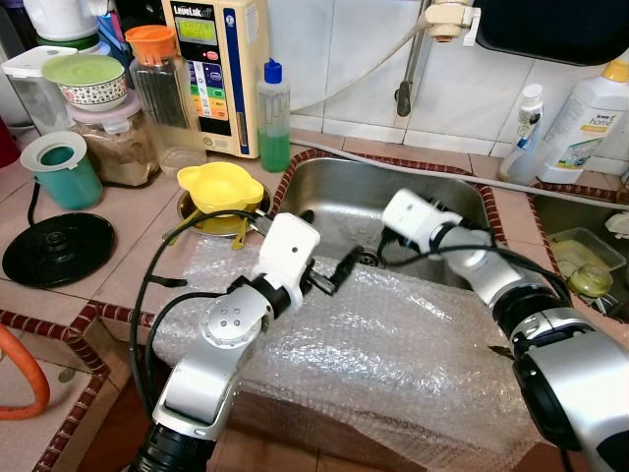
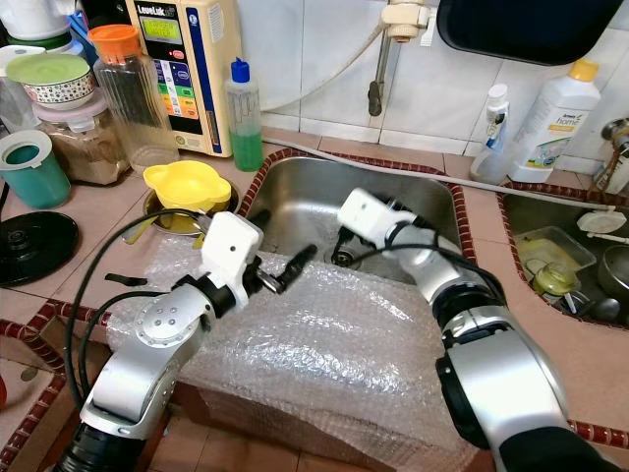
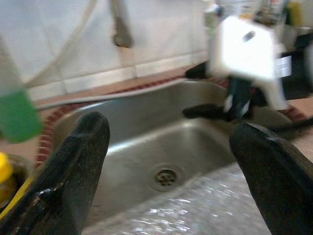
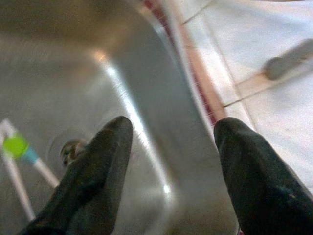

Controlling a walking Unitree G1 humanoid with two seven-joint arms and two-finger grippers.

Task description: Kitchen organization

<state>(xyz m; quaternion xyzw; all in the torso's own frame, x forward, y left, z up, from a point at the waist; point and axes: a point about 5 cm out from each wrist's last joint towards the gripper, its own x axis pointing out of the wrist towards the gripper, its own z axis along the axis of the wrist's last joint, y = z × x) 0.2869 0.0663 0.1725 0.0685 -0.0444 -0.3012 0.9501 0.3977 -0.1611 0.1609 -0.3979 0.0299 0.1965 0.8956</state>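
A steel sink lies ahead, its front half covered by a sheet of bubble wrap. My left gripper hovers open over the wrap's far edge and points at the basin; its wrist view looks at the drain. Reaching down into the basin from the right, my right gripper is open with nothing between its fingers. A white brush-like stick with a green and blue end lies on the sink floor near the drain, just beside that gripper.
On the left counter stand a yellow funnel-shaped bowl, a green soap bottle, a water machine, jars, a teal cup and a black lid. Detergent bottles and a second sink with dishes are at the right.
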